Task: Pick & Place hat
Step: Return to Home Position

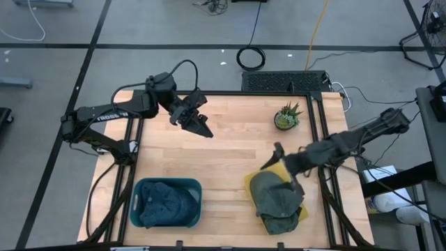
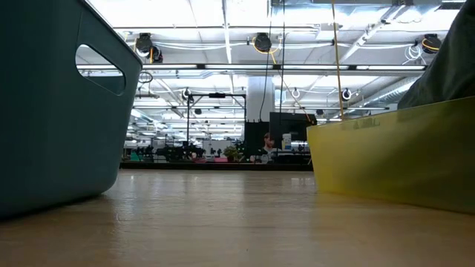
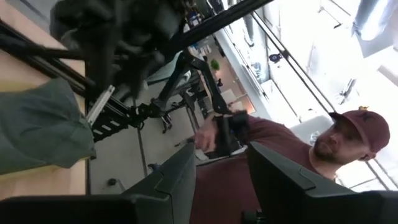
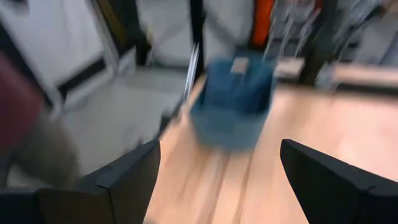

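An olive-green hat lies heaped in a yellow bin at the table's near right. In the low view the yellow bin stands at the right, with the green hat rising over its rim. A teal bin at the near left holds a dark blue hat. My right gripper hovers open above the yellow bin's far-left corner, pointing toward the teal bin, with nothing between its fingers. My left gripper hangs level over the far left of the table, partly closed and holding nothing.
A small potted plant stands at the far right of the table. Bare wood lies between the two bins. A person in a dark red shirt and cap stands beyond the table's near side. Dark frame rails border the table.
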Action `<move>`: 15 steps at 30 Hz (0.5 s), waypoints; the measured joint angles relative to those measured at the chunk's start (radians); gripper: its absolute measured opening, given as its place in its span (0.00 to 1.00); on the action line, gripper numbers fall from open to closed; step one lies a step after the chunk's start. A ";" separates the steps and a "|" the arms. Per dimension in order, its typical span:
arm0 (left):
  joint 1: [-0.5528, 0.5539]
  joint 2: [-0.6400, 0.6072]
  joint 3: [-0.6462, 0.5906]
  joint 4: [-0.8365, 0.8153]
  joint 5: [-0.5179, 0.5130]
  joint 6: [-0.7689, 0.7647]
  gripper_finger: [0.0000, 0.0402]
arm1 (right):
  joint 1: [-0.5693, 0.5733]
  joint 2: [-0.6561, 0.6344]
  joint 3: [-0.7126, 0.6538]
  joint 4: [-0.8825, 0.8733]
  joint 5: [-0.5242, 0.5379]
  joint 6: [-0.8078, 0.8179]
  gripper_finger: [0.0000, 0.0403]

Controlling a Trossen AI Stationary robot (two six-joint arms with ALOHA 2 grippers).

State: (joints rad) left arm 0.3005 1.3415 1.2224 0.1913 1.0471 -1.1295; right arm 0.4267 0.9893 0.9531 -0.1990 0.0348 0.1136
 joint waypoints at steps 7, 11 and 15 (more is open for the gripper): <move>0.009 0.000 0.000 0.167 0.009 0.152 0.38 | 0.000 -0.123 0.000 0.208 0.180 -0.002 0.79; 0.009 0.000 0.000 0.345 0.010 0.215 0.38 | 0.000 -0.176 0.001 0.266 0.241 -0.002 0.79; 0.009 -0.001 0.000 0.477 0.011 0.265 0.38 | 0.000 -0.211 0.001 0.319 0.256 -0.001 0.79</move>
State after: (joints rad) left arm 0.3092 1.3402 1.2224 0.6681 1.0576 -0.8641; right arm 0.4267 0.7786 0.9539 0.1196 0.2904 0.1123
